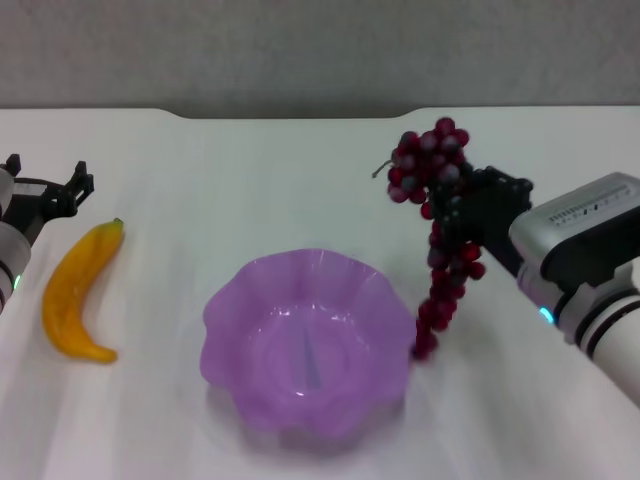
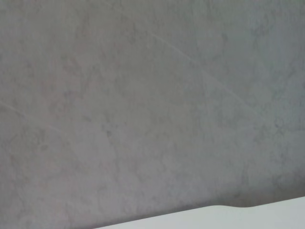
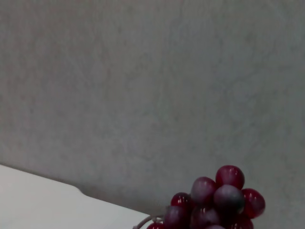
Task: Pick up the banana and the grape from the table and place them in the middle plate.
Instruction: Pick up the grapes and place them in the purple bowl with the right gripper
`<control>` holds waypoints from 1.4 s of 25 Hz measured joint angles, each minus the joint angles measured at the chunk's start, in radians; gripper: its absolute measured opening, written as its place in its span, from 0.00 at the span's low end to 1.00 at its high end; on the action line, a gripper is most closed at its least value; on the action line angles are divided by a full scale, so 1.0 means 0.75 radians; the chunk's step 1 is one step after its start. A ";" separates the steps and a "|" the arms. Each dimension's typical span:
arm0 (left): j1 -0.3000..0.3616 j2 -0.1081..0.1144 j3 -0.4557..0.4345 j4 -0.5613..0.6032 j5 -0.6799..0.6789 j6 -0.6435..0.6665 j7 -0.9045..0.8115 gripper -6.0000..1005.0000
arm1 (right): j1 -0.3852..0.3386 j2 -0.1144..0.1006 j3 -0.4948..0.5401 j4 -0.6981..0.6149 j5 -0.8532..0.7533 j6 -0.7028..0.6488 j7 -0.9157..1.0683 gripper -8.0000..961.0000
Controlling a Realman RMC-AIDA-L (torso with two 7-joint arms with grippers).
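The grape (image 1: 436, 225) is held clamped in the right gripper (image 1: 462, 212), hanging just beside the empty middle plate (image 1: 232, 310); the banana (image 1: 78, 290) is left on the table (image 1: 300, 180), near the left gripper (image 1: 55, 190), which is open.

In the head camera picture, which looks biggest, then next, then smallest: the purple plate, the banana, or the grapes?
1. The purple plate, clearly the widest.
2. and 3. The grapes and the banana: too close to rank. The grapes hang lifted in the right gripper, nearer the camera, so they may look bigger.
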 joint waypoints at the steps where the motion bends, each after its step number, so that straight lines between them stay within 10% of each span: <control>1: 0.000 0.000 0.000 0.000 0.000 0.000 0.000 0.88 | -0.030 0.002 0.041 -0.056 0.000 0.039 -0.069 0.38; 16: 0.000 -0.002 0.000 -0.003 -0.001 0.000 0.000 0.88 | -0.107 0.003 0.200 -0.418 -0.002 0.339 -0.308 0.38; 35: -0.014 -0.007 0.000 -0.013 0.000 0.000 -0.001 0.88 | -0.039 0.009 -0.082 -0.437 0.016 0.349 -0.370 0.38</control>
